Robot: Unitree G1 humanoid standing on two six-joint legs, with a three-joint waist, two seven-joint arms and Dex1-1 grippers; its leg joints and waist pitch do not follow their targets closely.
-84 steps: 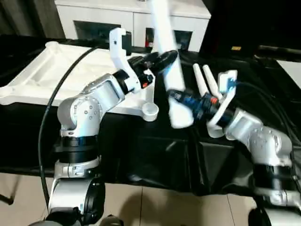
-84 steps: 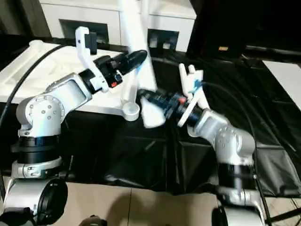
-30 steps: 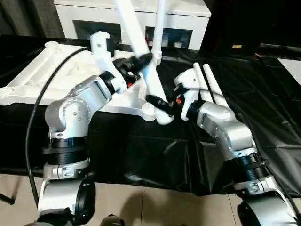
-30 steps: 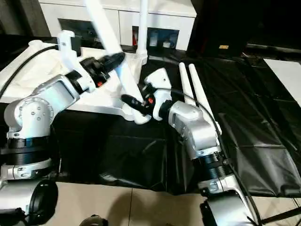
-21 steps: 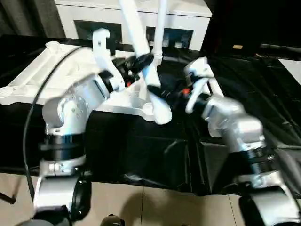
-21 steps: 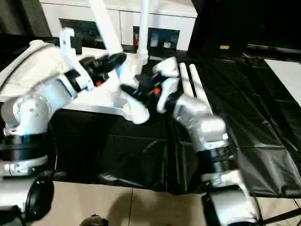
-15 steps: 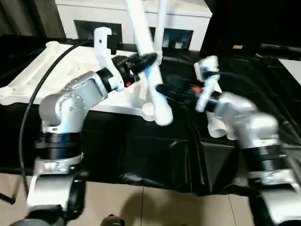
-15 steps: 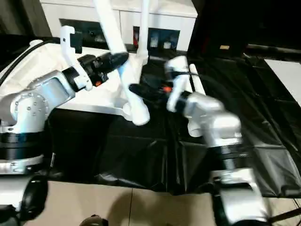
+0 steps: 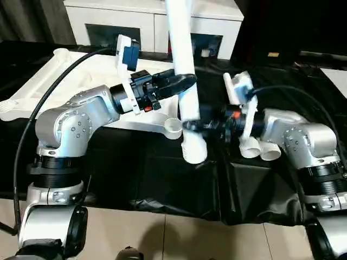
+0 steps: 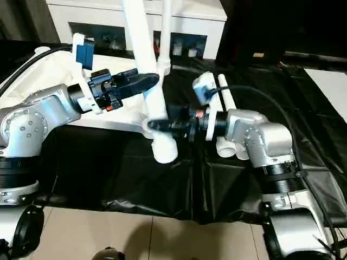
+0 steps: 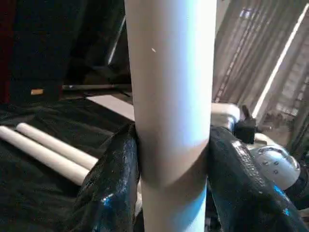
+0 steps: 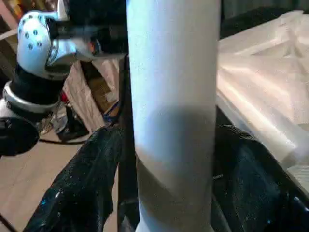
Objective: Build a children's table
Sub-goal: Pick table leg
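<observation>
While both my arms reach in over the black-draped bench [image 9: 162, 179], the stock reads as follows, left to right. Tabletop [image 9: 70, 76]: white, ribbed side up, lying flat on the bench at my left, with a round corner socket [image 9: 173, 126] at its near right corner. Left gripper [image 9: 184, 81]: both black fingers [image 11: 111, 179] clamped on opposite sides of a white tube leg [image 9: 184, 76], partway up its length. Held leg: nearly upright, its wide open end [image 9: 194, 153] hanging low just beside that corner socket, not seated in it. Second leg [image 10: 165, 38]: standing upright in the tabletop's far right corner. Right gripper [image 9: 191, 125]: reaching in level from my right, fingers [image 12: 82, 188] either side of the held leg below the left gripper's hold; whether they press on it I cannot tell. Two spare legs [image 9: 255, 146]: lying side by side on the bench, partly hidden by my right forearm. White cabinet [image 9: 135, 21]: behind the bench.
</observation>
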